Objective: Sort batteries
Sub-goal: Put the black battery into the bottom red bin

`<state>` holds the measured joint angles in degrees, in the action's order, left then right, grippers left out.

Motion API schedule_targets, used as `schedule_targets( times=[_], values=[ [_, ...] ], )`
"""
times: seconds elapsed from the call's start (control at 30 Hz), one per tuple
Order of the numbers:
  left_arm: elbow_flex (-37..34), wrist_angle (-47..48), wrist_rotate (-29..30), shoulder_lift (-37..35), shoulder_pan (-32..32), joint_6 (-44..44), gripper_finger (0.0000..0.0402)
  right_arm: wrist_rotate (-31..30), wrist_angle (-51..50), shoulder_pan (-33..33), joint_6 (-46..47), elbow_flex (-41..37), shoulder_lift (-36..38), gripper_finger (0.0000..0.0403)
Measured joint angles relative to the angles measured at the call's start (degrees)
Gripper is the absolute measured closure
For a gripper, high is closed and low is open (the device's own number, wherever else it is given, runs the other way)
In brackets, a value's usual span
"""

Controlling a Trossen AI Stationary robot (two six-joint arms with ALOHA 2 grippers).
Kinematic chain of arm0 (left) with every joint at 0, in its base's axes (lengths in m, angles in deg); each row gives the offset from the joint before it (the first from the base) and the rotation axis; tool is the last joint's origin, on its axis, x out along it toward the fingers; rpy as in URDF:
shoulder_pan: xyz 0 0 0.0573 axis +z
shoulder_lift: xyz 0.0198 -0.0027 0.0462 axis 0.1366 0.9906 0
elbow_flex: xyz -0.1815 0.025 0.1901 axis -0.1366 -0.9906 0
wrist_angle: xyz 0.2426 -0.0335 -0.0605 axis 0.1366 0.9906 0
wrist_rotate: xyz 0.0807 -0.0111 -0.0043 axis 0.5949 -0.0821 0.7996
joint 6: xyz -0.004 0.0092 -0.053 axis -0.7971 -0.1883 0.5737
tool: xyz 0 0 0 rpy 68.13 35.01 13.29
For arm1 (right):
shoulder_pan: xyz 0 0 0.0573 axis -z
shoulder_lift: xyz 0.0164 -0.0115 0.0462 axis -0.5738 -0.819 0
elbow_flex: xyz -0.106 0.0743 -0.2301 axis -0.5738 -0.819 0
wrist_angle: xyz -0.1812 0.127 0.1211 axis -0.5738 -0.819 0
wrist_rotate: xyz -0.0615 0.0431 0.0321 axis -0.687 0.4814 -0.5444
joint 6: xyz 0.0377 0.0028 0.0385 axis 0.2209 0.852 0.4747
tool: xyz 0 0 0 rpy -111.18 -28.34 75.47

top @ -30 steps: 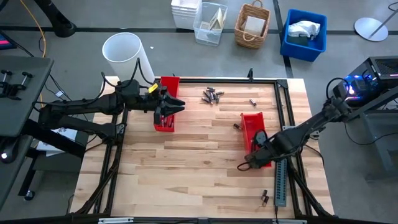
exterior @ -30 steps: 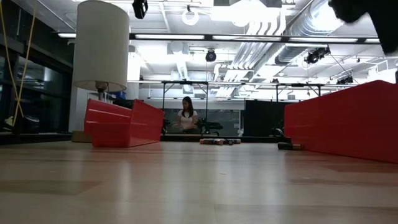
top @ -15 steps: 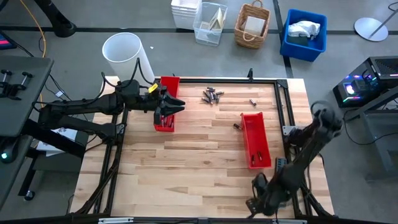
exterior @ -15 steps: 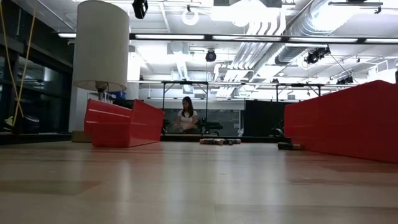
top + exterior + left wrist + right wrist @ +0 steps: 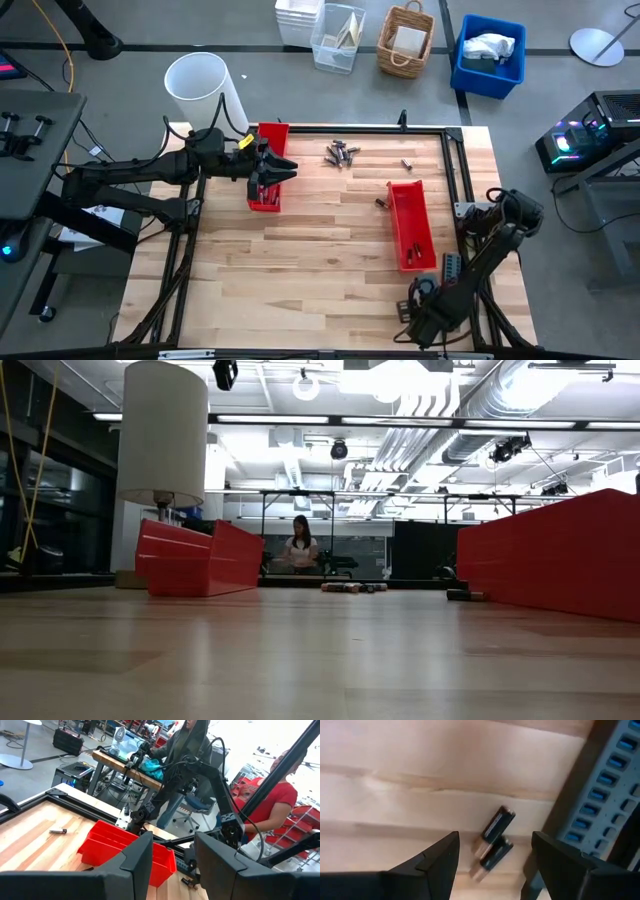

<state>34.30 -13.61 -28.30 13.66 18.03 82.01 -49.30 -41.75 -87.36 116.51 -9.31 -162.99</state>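
Observation:
Two small dark batteries [image 5: 495, 840] lie side by side on the wood at the table's near right, next to the grey ridged strip [image 5: 602, 795]. My right gripper [image 5: 495, 842] hangs open just above them, pointing down, a finger on either side, touching nothing; the high view shows it there [image 5: 414, 312]. More batteries lie at the far side [image 5: 341, 153], one alone [image 5: 407, 164] and one by the right red tray [image 5: 381, 203]. My left gripper [image 5: 272, 180] is held level over the left red tray [image 5: 274, 134], open with nothing between its fingers [image 5: 172, 857].
The right red tray [image 5: 410, 225] stands mid-right, the ridged strip [image 5: 450, 270] along the right edge. A black frame rail [image 5: 400, 127] runs round the table. A white cylinder [image 5: 200, 85] stands at the far left corner. People stand beyond the table [image 5: 190, 750].
My right gripper has swung from the near end of the right red tray toward the table's near edge and come down over the two batteries, rolling about its own axis as it went. The left arm has kept still.

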Motion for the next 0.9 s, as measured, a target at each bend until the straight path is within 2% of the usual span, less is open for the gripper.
schedule_targets(
  times=[0.07, 0.23, 0.5, 0.6, 0.73, 0.77, 0.9],
  values=[
    [0.0, -0.01, 0.0, 0.0, 0.0, 0.32, 0.0266, 0.16, 2.53, 0.0, 0.16, -2.13, 0.02, 0.0161],
    [0.0, -0.02, -0.04, -0.01, 0.0, 2.33, 0.0266, 0.92, 17.88, 0.96, 0.31, -8.9, 0.02, 0.0168],
    [0.0, 0.11, -0.08, 0.0, -0.01, 3.4, 0.0266, 2.75, 21.49, 3.25, -0.82, -13.24, 0.47, 0.0204],
    [0.0, 0.12, -0.08, -0.01, 0.0, 3.41, 0.0266, 2.82, 21.59, 4.24, -2.26, -13.24, 0.37, 0.0244],
    [0.0, 0.13, -0.09, -0.01, 0.0, 3.37, 0.0266, 2.48, 20.87, 5.03, -5.09, -13.22, 0.42, 0.0352],
    [0.0, 0.15, -0.09, -0.01, 0.0, 3.13, 0.0266, 1.95, 20.9, 5.07, -6.51, -12.98, 0.71, 0.0369],
    [0.0, 0.17, -0.11, 0.0, -0.01, 3.03, 0.0266, -2.84, 17.45, 5.08, -12.9, -8.88, 3.27, 0.0369]
  ],
)
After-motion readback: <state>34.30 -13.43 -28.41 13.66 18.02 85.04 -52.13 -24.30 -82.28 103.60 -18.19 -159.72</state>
